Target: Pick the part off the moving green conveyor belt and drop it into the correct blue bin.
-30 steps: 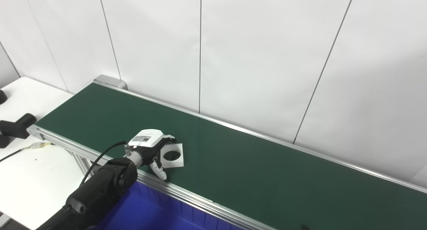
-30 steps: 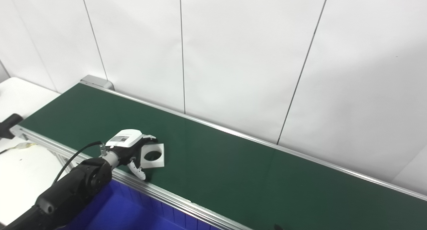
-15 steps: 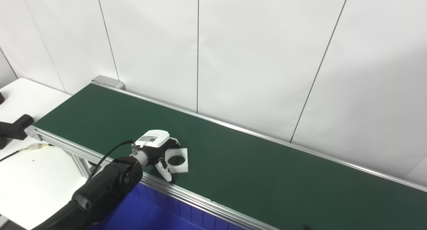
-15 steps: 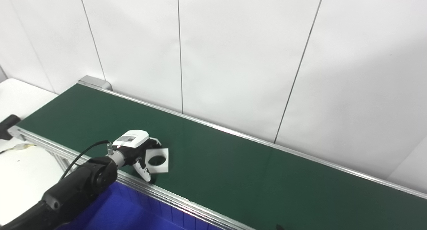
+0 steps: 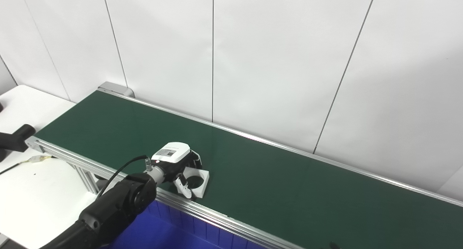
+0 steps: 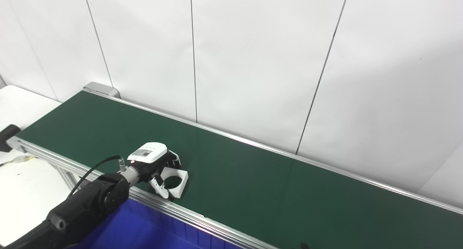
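Your left robot hand (image 5: 177, 162) pinches the white square part (image 5: 198, 179) with its round hole, tilted. It sits at the near edge of the green conveyor belt (image 5: 289, 191), above the blue bin (image 5: 170, 234).

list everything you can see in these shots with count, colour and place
conveyor belt: 1, dark green with silver rails, running diagonally across the middle
square part with round hole: 1, white, on the belt near its front rail, in the hand
bin: 1 visible, blue, below the belt's front rail
table: 1, white, far left
black object: 1, left edge, on the table
wall panels: white, behind the belt
left hand: 1, white and black, fingers closed around the part
left arm: 1, black, bottom left
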Tool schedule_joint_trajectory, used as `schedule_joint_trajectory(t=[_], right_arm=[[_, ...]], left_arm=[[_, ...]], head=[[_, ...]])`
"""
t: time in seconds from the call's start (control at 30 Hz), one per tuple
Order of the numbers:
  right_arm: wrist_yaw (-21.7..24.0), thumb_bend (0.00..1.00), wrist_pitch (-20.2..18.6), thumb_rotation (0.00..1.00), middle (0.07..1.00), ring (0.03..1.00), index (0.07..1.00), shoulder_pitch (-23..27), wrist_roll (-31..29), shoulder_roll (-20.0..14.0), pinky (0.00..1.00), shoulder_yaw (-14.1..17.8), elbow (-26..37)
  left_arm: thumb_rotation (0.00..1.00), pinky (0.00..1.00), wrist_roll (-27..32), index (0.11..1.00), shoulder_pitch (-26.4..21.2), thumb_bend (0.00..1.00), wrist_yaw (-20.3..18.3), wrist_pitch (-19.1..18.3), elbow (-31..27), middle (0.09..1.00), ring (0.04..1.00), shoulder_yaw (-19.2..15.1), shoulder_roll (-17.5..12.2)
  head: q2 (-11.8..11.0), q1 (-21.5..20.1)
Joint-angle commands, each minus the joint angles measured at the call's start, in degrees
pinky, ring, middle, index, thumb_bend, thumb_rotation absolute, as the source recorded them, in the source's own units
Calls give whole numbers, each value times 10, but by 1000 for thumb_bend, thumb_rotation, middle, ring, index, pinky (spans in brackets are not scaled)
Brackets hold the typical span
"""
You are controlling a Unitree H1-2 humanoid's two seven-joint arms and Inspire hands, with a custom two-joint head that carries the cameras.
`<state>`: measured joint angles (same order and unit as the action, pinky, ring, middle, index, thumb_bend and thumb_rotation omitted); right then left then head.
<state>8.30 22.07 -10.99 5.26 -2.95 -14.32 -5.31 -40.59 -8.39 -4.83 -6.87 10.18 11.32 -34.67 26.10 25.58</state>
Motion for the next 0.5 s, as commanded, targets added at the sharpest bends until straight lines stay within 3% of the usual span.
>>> schedule_joint_trajectory(t=[0.0, 0.2, 0.47], right_arm=[[1, 515, 25, 683, 865, 826, 948, 4, -9, 3, 771, 1, 18], [0, 540, 24, 694, 858, 820, 941, 4, -7, 3, 757, 1, 19], [-2, 574, 17, 701, 854, 811, 934, -2, -3, 2, 748, 3, 30]], left_arm=[[0, 674, -8, 456, 7, 516, 6, -9, -8, 527, 550, -10, -14], [0, 567, 22, 508, 24, 522, 2, -1, -77, 445, 465, -35, -4], [0, 608, 41, 514, 61, 520, -53, -38, -243, 449, 491, -62, 8]], head=[[0, 0], [5, -8], [21, -23]])
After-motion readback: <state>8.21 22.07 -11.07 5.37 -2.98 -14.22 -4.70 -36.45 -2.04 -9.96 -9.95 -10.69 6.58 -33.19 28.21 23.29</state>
